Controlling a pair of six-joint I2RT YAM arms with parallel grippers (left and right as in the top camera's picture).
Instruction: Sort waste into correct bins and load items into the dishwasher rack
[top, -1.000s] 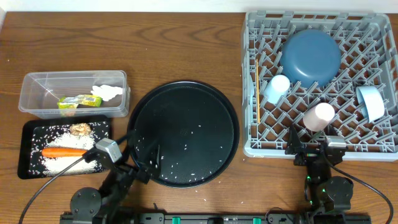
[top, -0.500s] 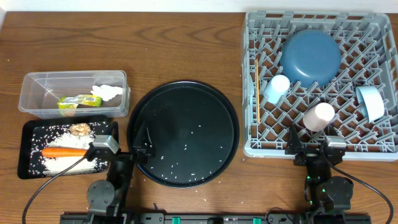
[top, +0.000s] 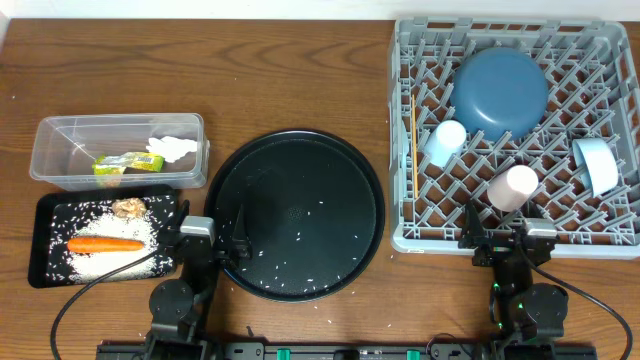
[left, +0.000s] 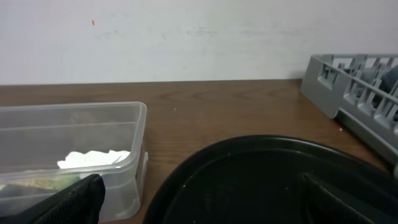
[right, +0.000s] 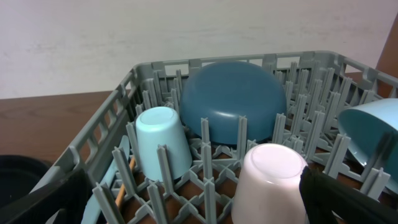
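Observation:
The clear tub (top: 60, 135) holds the yellow-green wrapper (top: 128, 163) and the white tissue (top: 172, 149). The black tray (top: 45, 262) holds the carrot (top: 104, 244), the brown lump (top: 127, 207) and the rice (top: 95, 262). The grey rack (top: 500, 22) holds the dark-blue bowl (top: 500, 93), light-blue cup (top: 445, 142), pink cup (top: 514, 186), pale-blue bowl (top: 598, 165) and chopsticks (top: 412, 140). I cannot make out the white utensil. My left gripper (top: 215, 240) is open and empty at the round tray's front-left rim. My right gripper (top: 497, 240) is open and empty at the rack's front wall, facing the pink cup (right: 273, 180).
The large round black tray (top: 295, 215) lies mid-table with a few loose rice grains on it. A few grains lie on the wood in front of it. In the left wrist view the tub (left: 93, 124) is to the left and the rack (left: 348, 87) to the right.
My left arm has come down and turned, staying at the round tray's front-left rim. The right arm has not moved.

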